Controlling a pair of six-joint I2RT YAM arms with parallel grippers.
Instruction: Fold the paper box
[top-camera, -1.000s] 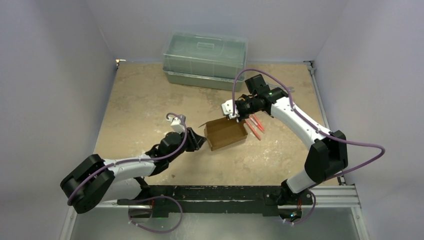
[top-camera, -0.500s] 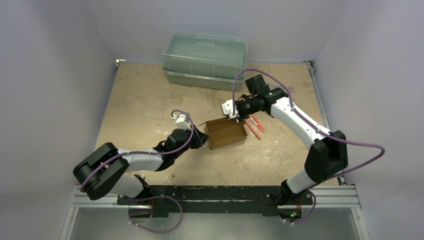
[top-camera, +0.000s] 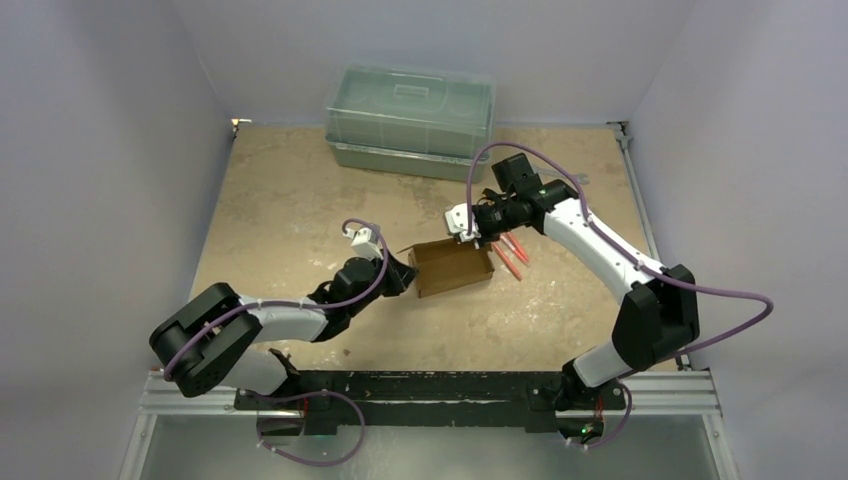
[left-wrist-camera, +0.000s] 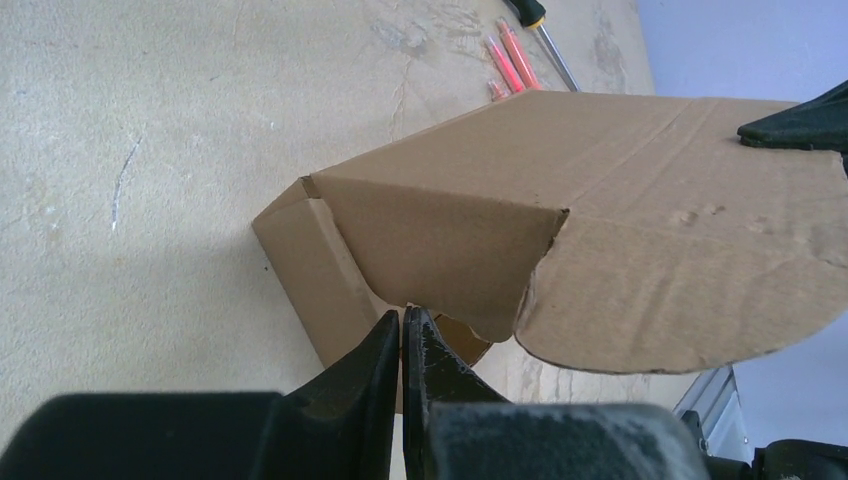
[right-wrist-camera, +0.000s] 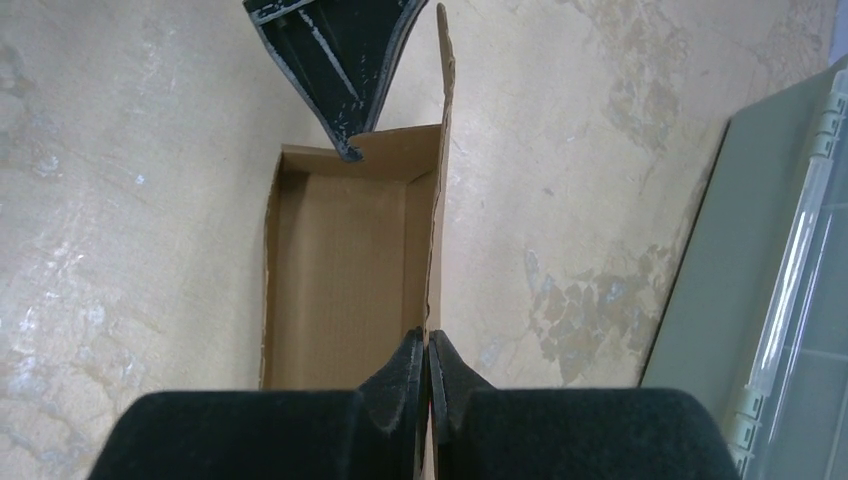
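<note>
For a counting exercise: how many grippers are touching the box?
2. The left gripper meets the box at its left end. The right gripper pinches its far side wall. No others are in view.

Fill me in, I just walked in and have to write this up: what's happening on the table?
Two robot arms are folding a paper box in the middle of the table. The right tool is pinched shut on the box's far flap, which stands upright. The left tool is closed at the box's left end, apparently gripping a side flap. The box is open-topped and only partly formed.
</note>
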